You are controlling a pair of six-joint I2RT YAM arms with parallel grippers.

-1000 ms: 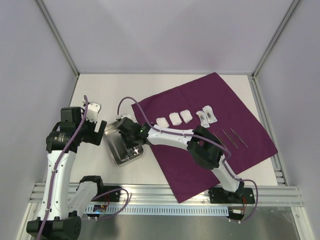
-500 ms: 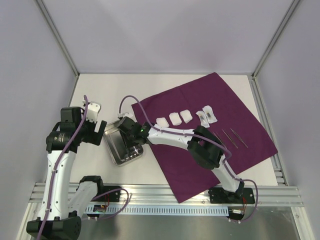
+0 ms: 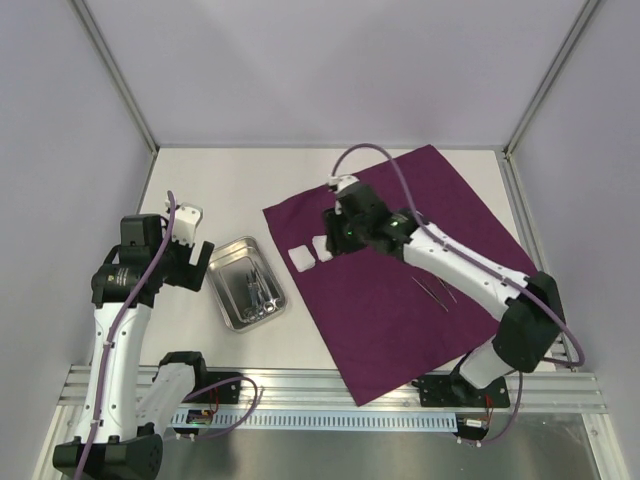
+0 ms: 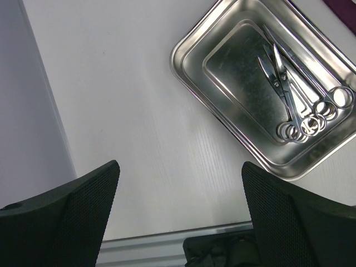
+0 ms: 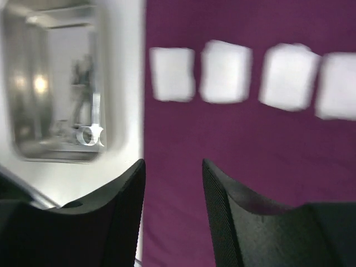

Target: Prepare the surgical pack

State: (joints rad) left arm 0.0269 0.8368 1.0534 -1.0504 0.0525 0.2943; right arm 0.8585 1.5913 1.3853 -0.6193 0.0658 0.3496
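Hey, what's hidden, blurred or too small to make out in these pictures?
- Top view: the right arm covers some gauze pads; only two show.
- Right wrist view: motion blur smears the instruments in the tray.
- Top view: the thin tools on the cloth are too small to identify.
- Left wrist view: the right edge cuts off the tray's corner.

purple cloth (image 3: 400, 330) 1 | steel tray (image 4: 233, 61) 1 | gauze pads (image 5: 225, 71) 4 | ring-handled instruments (image 4: 289, 94) 3 | thin instruments (image 3: 428, 289) 2
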